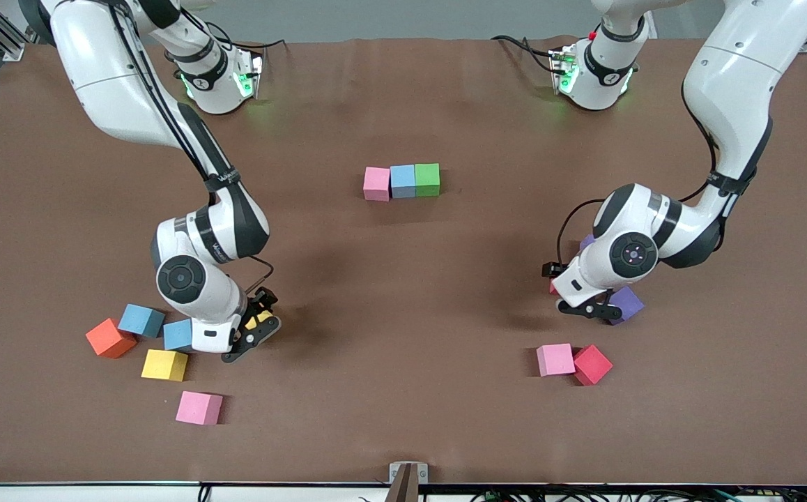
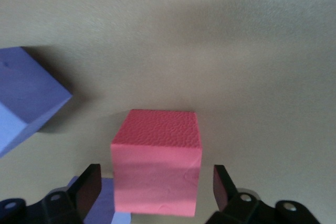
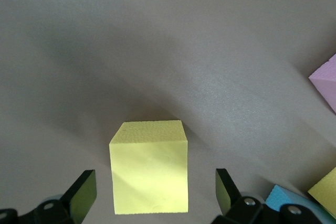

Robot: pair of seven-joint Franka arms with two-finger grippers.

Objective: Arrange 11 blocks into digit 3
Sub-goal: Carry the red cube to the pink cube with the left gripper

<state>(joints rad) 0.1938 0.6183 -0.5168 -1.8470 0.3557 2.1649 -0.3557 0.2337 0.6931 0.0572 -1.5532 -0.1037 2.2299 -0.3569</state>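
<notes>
While both arms are down at the table, I list the items as they stand. Item one, left gripper (image 1: 587,307): low at the left arm's end of the table, its fingers (image 2: 88,186) set apart on either side of a red cube (image 2: 156,162), a visible gap on each side, so open and holding nothing. That cube sits squarely between the jaws, its flat faces toward the pads; being a cube it has no long axis to allow for, and I judge the coming move to be a plain squeeze with no turn of the wrist. Item two, purple cube (image 1: 627,304): just beside the same gripper, outside the jaws; a second purple cube (image 1: 587,242) shows partly past the arm. Item three, right gripper (image 1: 253,332): low at the right arm's end, equally open, straddling a yellow cube (image 3: 149,167) without touching it, faces likewise square to the pads. Item four, the started row: pink cube (image 1: 376,183), blue cube (image 1: 403,180) and green cube (image 1: 427,179), touching in a line mid-table, farther from the front camera than either gripper; both held-to-be cubes must travel toward it. Item five, loose stock: near the right gripper two blue cubes (image 1: 141,320), a second yellow cube (image 1: 164,364), a pink one (image 1: 199,408) and the orange cube (image 1: 110,338); near the left gripper a pink cube (image 1: 555,360) touching a red one (image 1: 592,364).
</notes>
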